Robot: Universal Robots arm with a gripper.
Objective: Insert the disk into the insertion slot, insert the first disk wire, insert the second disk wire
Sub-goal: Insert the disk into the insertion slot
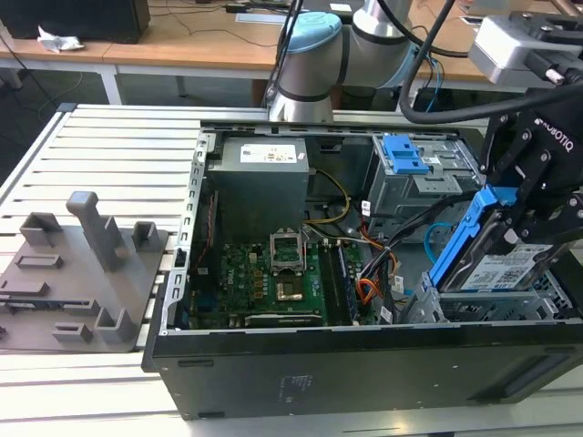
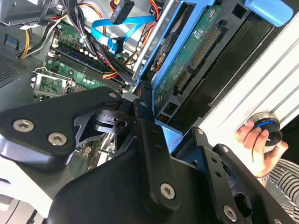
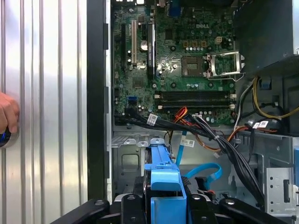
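Note:
The disk [image 1: 503, 269], a silver drive with a white label in a blue caddy, hangs tilted over the right end of the open computer case. My gripper [image 1: 512, 229] is shut on it from above. The disk's lower edge sits just inside the insertion slot [image 1: 474, 306], a low grey metal bay at the case's front right corner. In the first wrist view the blue caddy [image 3: 163, 178] is clamped in my gripper [image 3: 164, 201], over the grey bay floor [image 3: 129, 161]. The second wrist view has the drive's green underside [image 2: 196, 51] beside a black finger [image 2: 147, 135]. A loose blue wire [image 3: 205, 171] lies near the bay.
A taller grey cage with a blue latch [image 1: 404, 155] stands behind the slot. A bundle of black and coloured cables [image 3: 219, 140] crosses between motherboard [image 1: 273, 273] and bay. A person's hand [image 2: 258, 140] rests on a blue-ringed knob on the ribbed table. A grey fixture [image 1: 82, 264] sits at the exterior view's left.

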